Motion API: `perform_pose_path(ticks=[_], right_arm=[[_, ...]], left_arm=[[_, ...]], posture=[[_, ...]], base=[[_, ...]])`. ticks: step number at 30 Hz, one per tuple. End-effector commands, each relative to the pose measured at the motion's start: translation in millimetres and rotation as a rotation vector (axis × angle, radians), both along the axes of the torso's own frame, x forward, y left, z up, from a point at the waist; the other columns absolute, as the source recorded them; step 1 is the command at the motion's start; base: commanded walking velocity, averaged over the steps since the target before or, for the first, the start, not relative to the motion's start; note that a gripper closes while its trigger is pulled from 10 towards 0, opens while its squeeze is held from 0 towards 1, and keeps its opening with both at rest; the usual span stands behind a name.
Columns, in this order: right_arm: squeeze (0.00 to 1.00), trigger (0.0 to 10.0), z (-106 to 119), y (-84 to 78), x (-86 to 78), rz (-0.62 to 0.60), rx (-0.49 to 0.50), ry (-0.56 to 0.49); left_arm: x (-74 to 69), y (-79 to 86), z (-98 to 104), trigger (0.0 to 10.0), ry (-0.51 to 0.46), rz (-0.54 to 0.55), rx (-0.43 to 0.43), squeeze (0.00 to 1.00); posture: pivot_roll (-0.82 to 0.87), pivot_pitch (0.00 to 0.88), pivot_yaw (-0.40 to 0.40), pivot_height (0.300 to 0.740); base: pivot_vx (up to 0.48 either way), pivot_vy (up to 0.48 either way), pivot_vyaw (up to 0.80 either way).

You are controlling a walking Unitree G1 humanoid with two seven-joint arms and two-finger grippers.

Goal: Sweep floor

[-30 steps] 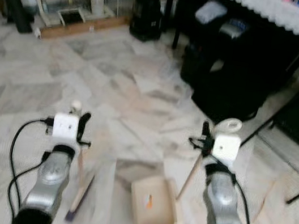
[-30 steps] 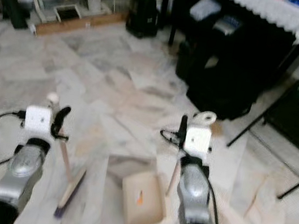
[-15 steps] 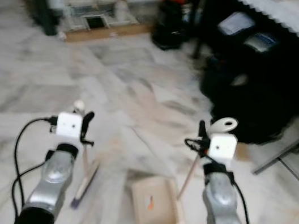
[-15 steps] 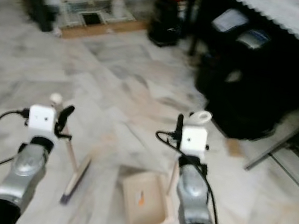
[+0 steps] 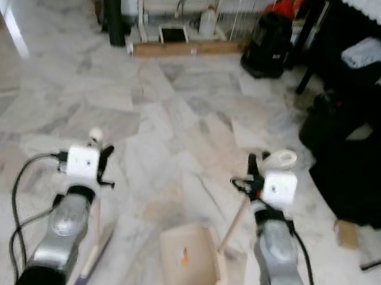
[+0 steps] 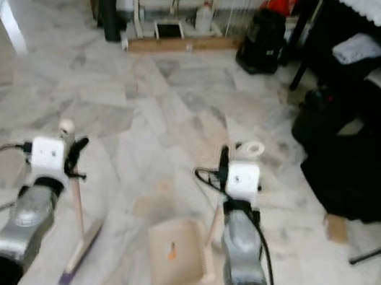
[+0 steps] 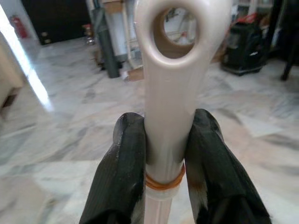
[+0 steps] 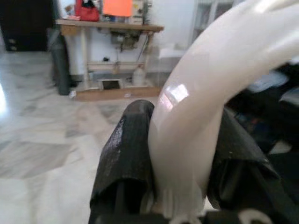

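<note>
On a marble floor (image 5: 52, 97), a broom (image 5: 94, 243) is grasped by the left gripper (image 7: 163, 154); a dustpan (image 5: 189, 259), resting between both arms, is clenched at its handle by the right gripper (image 8: 180, 154).

Both silver arms reached forward; the left gripper (image 7: 166, 154) clamped the broom handle (image 7: 170, 93), the right gripper (image 8: 184, 154) the dustpan handle (image 8: 196, 116).

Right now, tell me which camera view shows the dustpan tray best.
The left eye view: the dustpan lies whole on the marble floor, its handle rising to the right claw. The right eye view shows the same, a little smaller. The right wrist view shows just the handle's pale top between the black fingers.
</note>
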State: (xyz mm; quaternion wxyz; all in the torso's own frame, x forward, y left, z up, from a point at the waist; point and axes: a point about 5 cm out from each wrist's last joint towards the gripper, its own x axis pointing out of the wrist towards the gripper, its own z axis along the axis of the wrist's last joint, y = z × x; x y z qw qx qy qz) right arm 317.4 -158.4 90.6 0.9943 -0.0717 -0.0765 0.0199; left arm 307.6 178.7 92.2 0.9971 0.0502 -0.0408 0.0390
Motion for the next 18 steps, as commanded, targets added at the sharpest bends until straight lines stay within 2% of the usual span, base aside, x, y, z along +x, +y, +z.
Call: perform_pose_path(ticks=[1,18], right_arm=[[0.0,10.0,12.1,5.7,3.7,0.02,0.006,-0.054],[0.0,10.0,9.5,5.0,3.0,0.017,0.016,-0.042]], left_arm=[[2.9,3.2,10.3,10.0,-0.045,0.002,0.011,0.0],[3.4,3.9,10.6,10.0,-0.046,0.005,0.013,0.0]], posture=[[-0.06,0.056,-0.019,0.74],[-0.06,0.063,-0.018,0.74]], base=[[0.27,0.0,0.0],[0.27,0.0,0.0]])
